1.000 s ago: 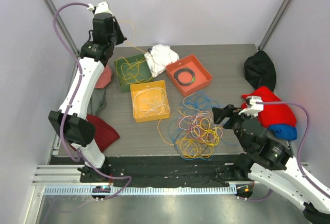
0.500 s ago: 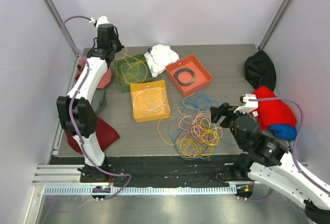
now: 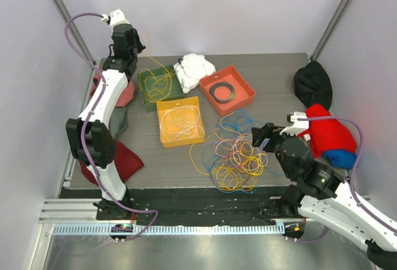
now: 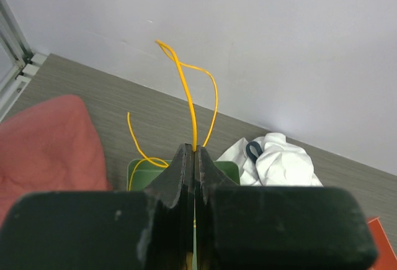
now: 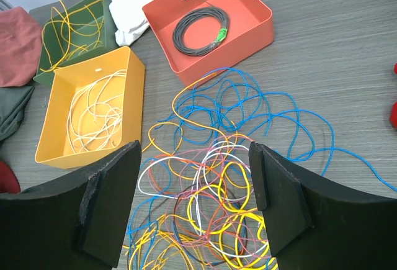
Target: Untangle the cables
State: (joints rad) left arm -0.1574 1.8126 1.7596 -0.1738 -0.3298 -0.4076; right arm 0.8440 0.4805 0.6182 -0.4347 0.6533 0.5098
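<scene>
The cables (image 3: pixel 236 158) lie in a loose tangle of yellow, blue, white, pink and orange loops on the table's near middle. In the right wrist view the cables (image 5: pixel 217 189) fill the space under my right gripper (image 5: pixel 193 149), which hangs open well above them and holds nothing. In the top view the right gripper (image 3: pixel 263 138) sits at the pile's right edge. My left gripper (image 3: pixel 129 53) is raised at the far left, shut on a yellow cable (image 4: pixel 189 96). That cable trails down into the green bin (image 3: pixel 141 87).
A yellow bin (image 3: pixel 159 121) holds white cable. The orange bin (image 3: pixel 211 99) holds a black coil (image 5: pixel 198 28). A white cloth (image 3: pixel 193 70) lies between the bins. Red and grey cloths (image 3: pixel 121 161) line the left edge. Black, red and blue cloths (image 3: pixel 329 133) lie right.
The left arm swung toward the back left corner and sank a little, still holding the yellow cable from the green bin. The right gripper edged left toward the pile, still open.
</scene>
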